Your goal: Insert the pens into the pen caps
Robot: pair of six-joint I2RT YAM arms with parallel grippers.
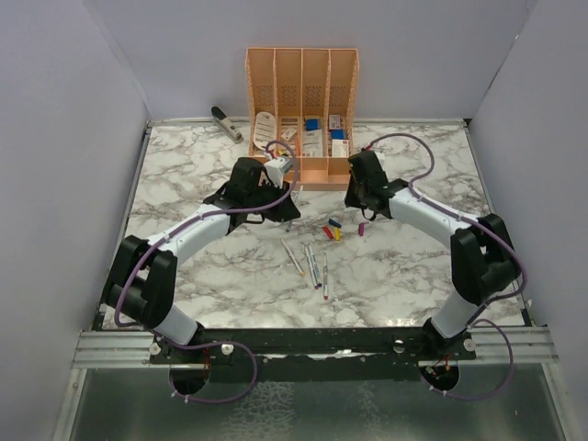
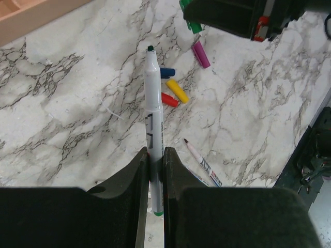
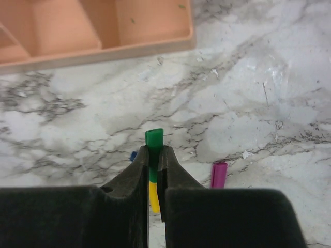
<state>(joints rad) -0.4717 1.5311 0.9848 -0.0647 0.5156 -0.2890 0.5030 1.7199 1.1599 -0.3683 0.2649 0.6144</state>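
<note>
Green-tipped pen (image 2: 153, 129) sits clamped in the left gripper (image 2: 156, 154) at mid-frame and the green cap (image 3: 153, 137) is pinched by the right gripper (image 3: 153, 151), so mating seems next: line up tip and cap mouth, then push.

Several pens (image 1: 312, 265) lie loose near the middle of the marble table (image 1: 184, 175), roughly side by side, with a cluster of pen caps (image 1: 333, 230) just beyond them (red, yellow and blue close together, a purple cap (image 1: 362, 229) slightly to the right). The left arm (image 1: 197, 230) and right arm (image 1: 432, 216) both reach inward above that spot, in front of an orange organiser (image 1: 303, 83) holding small blue-and-white boxes (image 1: 317, 133), and a grey stapler-like tool (image 1: 225, 122) lies by the far left corner.
</note>
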